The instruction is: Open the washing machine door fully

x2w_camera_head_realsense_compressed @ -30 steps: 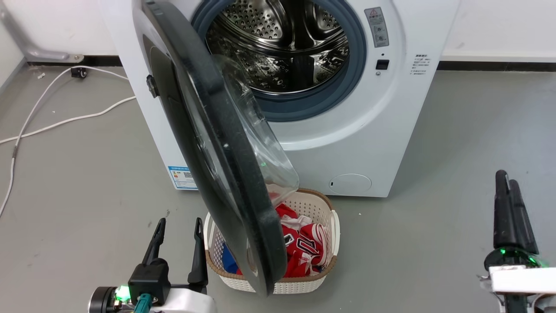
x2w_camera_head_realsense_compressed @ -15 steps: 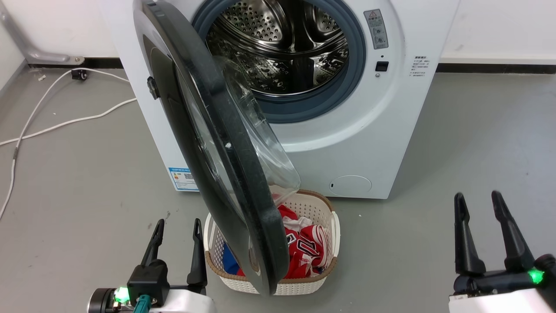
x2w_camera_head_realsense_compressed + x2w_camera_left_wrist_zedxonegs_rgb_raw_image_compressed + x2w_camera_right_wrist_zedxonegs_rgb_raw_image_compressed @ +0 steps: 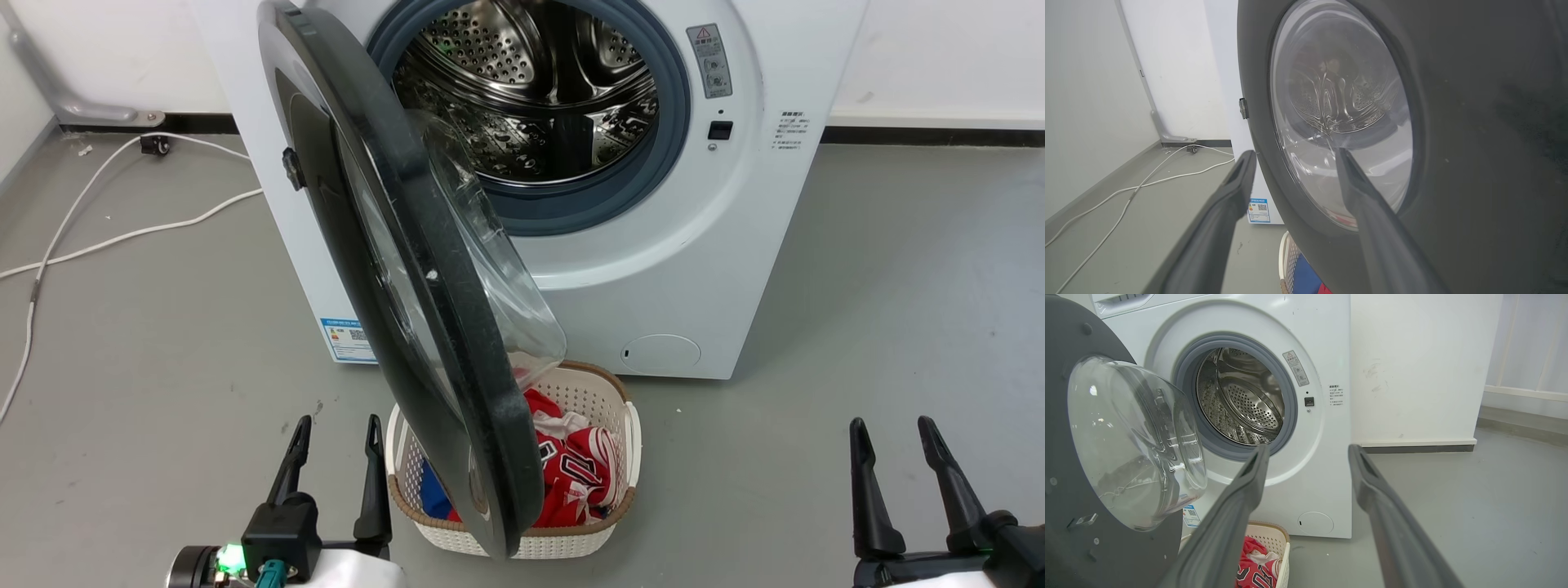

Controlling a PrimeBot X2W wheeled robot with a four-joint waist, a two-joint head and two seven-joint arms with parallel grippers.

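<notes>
The door (image 3: 408, 269) stands part open. It is hinged on the washer's (image 3: 735, 245) left side and swung out toward the near side, so the head view sees it almost edge-on. Its glass bowl (image 3: 490, 269) bulges to the right, toward the open drum (image 3: 539, 90) and the grey ring (image 3: 673, 122) around it. The door's near, lower edge overlaps the white basket (image 3: 624, 433), which sits on the floor (image 3: 898, 286) just in front of the washer. Whether door and basket touch cannot be told. Red clothes (image 3: 571, 474) lie in the basket, to the right of the door.

The left gripper (image 3: 339, 425) hovers low at the near left, just left of the basket and beside the door's outer face. It is fully open and holds nothing. In its wrist view, its two fingers (image 3: 1229, 204) point at the glossy outer face, one tip before the rim and the other before the window. No contact shows.

The right gripper (image 3: 890, 426) is at the near right, over the floor and well apart from the door and the washer. It too is fully open and empty. Its wrist view looks across at the door's inner face, the drum and the small round flap (image 3: 1315, 522) low on the washer's front.

A white cable (image 3: 122, 237) lies on the floor at the far left, running toward the wall (image 3: 939, 57).
</notes>
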